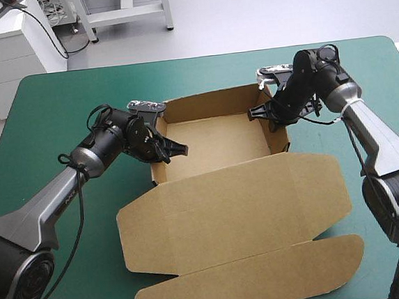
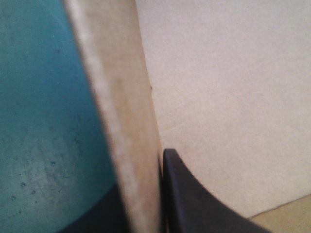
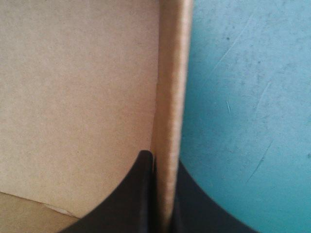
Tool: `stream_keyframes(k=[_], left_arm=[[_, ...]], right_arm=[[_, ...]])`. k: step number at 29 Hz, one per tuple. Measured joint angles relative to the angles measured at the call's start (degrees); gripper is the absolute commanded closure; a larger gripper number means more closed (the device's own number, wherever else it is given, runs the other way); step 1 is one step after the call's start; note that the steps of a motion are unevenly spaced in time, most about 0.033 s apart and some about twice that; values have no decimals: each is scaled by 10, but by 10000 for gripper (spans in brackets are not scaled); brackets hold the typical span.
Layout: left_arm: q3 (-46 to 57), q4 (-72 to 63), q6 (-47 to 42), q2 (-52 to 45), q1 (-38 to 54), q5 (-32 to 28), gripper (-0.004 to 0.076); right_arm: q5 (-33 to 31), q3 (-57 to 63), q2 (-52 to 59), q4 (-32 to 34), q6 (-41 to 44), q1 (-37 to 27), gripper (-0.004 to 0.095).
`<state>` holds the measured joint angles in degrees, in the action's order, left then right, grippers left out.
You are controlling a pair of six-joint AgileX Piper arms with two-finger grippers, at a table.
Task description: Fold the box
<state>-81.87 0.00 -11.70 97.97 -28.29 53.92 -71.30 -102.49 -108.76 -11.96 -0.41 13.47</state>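
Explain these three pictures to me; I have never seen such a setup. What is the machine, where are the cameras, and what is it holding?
This is a two-armed robot at a table with a teal-green cover. The wide picture looks down from above and behind it: the left arm enters from the left, the right arm from the right. The other two come from a camera on each wrist, looking along that arm's jaws. On the table lies a brown cardboard box, folded into an open tray, its lid flat on the near side. The left arm's jaws are shut on the tray's left wall, the right arm's jaws on its right wall; each close-up shows the board's edge between black fingers.
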Motion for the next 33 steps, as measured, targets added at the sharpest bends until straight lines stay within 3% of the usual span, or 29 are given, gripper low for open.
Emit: stream_keyframes(k=[2, 5, 11, 14, 16, 28, 33], left_arm=[[-1, 0, 0, 3, 0, 3, 668], [-1, 0, 11, 5, 0, 4, 532], [-1, -32, 55, 5, 8, -1, 200], [-1, -56, 62, 5, 18, -7, 135], [-1, -59, 63, 5, 23, -7, 135], [-2, -61, 64, -12, 24, -11, 139], [-2, -60, 64, -72, 24, -34, 197]], right_arm=[[0, 0, -2, 0, -5, 0, 877], [0, 0, -2, 0, -16, 0, 748], [1, 0, -2, -23, -45, 0, 235], [3, 0, -2, -40, -47, 1, 27], [3, 0, -2, -43, -49, 2, -11], [9, 0, 1, -16, -49, 2, 10], [25, -1, 38, 9, -54, 2, 22]])
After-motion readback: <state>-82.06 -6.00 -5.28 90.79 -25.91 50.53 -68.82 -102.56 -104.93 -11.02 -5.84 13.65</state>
